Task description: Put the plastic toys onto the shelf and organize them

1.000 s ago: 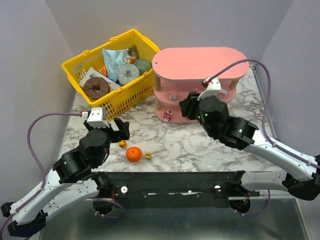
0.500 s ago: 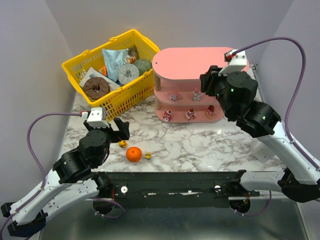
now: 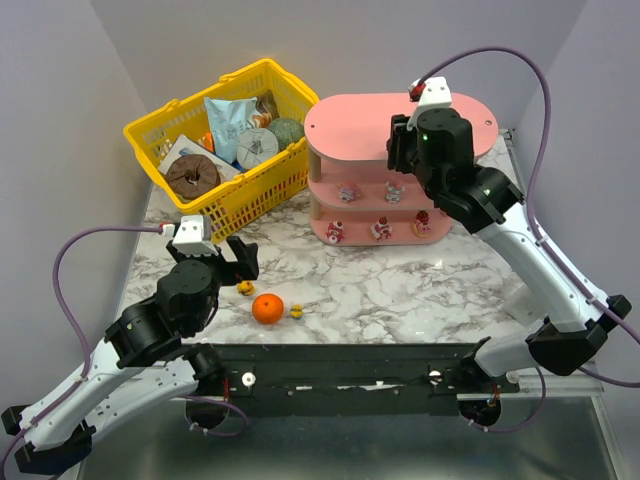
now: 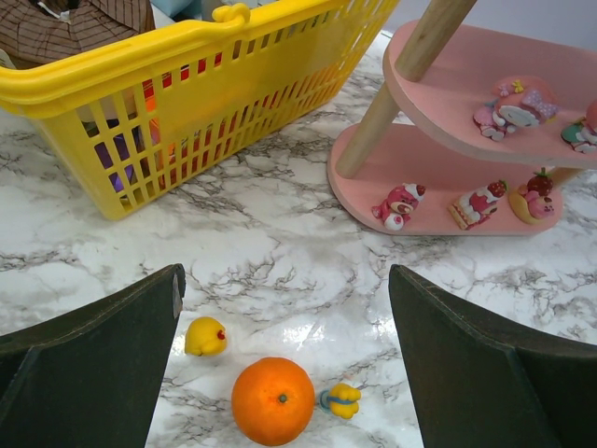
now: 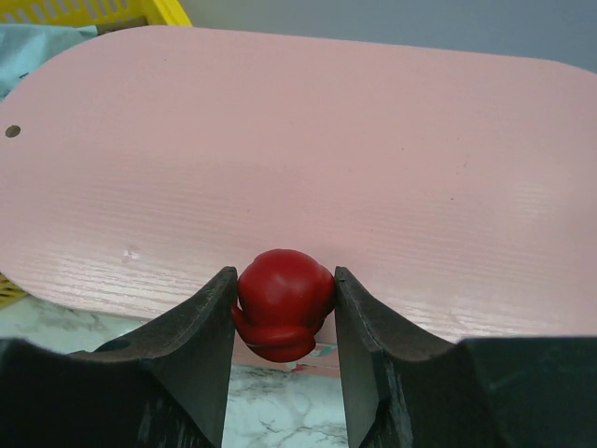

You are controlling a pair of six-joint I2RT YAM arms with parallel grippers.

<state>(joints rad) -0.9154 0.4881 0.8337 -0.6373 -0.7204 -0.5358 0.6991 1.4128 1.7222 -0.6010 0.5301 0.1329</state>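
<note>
Red toy point(image 5: 283, 308) pinched in right gripper point(image 5: 283, 280) at shelf point(image 5: 308, 159) top's near edge; next lower, release. Left gripper point(image 4: 284, 280) wide.

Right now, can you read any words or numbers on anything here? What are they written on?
No text can be read here.
Blue-and-white bag in the yellow basket: print too small and blurred.
Round pale pack beside it: markings too blurred.
Pink shelf, red toy, orange ball: no writing shows.
</note>
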